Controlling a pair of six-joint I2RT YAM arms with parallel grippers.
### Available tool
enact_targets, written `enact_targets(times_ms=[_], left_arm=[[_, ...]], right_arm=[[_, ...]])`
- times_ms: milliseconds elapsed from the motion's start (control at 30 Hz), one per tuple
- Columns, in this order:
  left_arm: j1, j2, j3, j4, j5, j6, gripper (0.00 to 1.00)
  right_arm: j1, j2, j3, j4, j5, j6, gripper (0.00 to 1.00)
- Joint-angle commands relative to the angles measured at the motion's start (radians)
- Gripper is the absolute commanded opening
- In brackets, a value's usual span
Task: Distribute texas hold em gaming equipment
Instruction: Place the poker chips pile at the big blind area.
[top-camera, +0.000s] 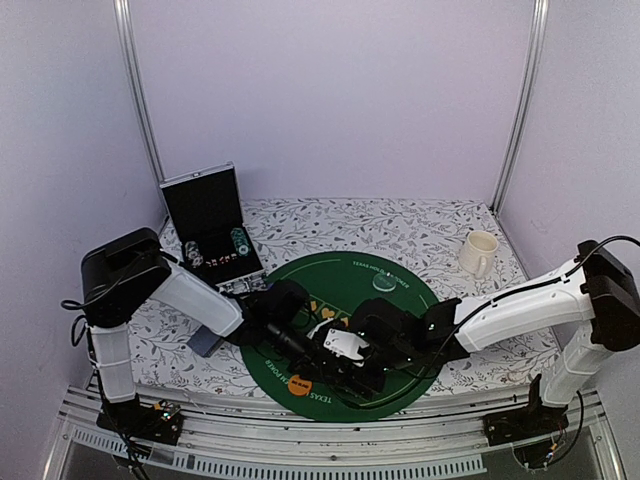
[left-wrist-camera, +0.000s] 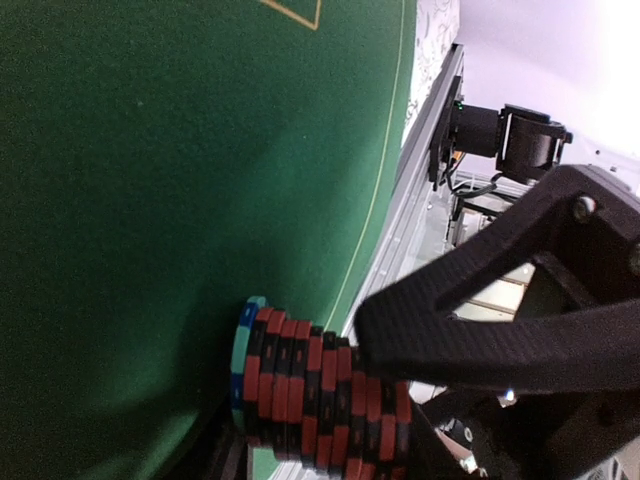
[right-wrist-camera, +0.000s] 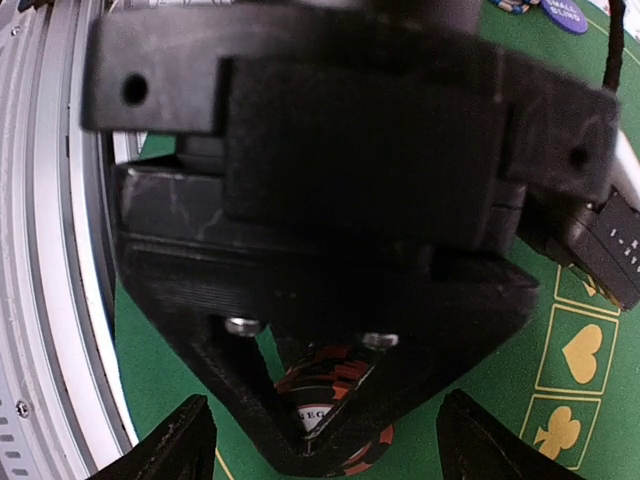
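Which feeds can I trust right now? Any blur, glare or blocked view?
Top external: evenly lit, no glare, but black parts merge at the centre of the green mat. Left wrist: chip stack in focus, top-right background washed out. Right wrist: left gripper looms close, soft and dark, hiding most of the mat.

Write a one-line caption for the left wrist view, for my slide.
Left tool gripping a stack of red-and-black poker chips, one green chip at its end, green mat behind.
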Motion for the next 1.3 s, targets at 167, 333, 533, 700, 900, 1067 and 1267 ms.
enact_targets(times_ms=[167, 333, 533, 700, 900, 1067, 1267], left_arm=[[0.025, 0.005, -0.037, 0.029, -0.072, -0.014, 0.4], [0.037, -0.045, -0.052, 0.033, -0.113, -0.022, 0.5], [0.046, -0.047, -0.072, 0.048, -0.12, -0.037, 0.53], [0.048, -0.054, -0.082, 0.05, -0.125, -0.039, 0.65], [0.053, -0.078, -0.075, 0.025, -0.149, -0.021, 0.98], [0.056, -0.108, -0.049, -0.046, -0.19, 0.023, 0.98], [0.063, -0.155, 0.008, -0.173, -0.26, 0.108, 0.98]], right_arm=[[0.002, 0.051, 0.029, 0.021, 0.017, 0.025, 0.78], [0.002, 0.056, 0.025, 0.019, 0.03, 0.038, 0.78], [0.002, 0.077, 0.03, 0.026, 0.032, 0.034, 0.78], [0.003, 0.085, 0.033, 0.026, 0.036, 0.036, 0.78], [0.003, 0.079, 0.039, 0.024, 0.041, 0.037, 0.79], [0.002, 0.054, 0.047, 0.019, 0.036, 0.035, 0.83], [0.002, -0.02, 0.041, 0.008, 0.02, 0.02, 0.85]])
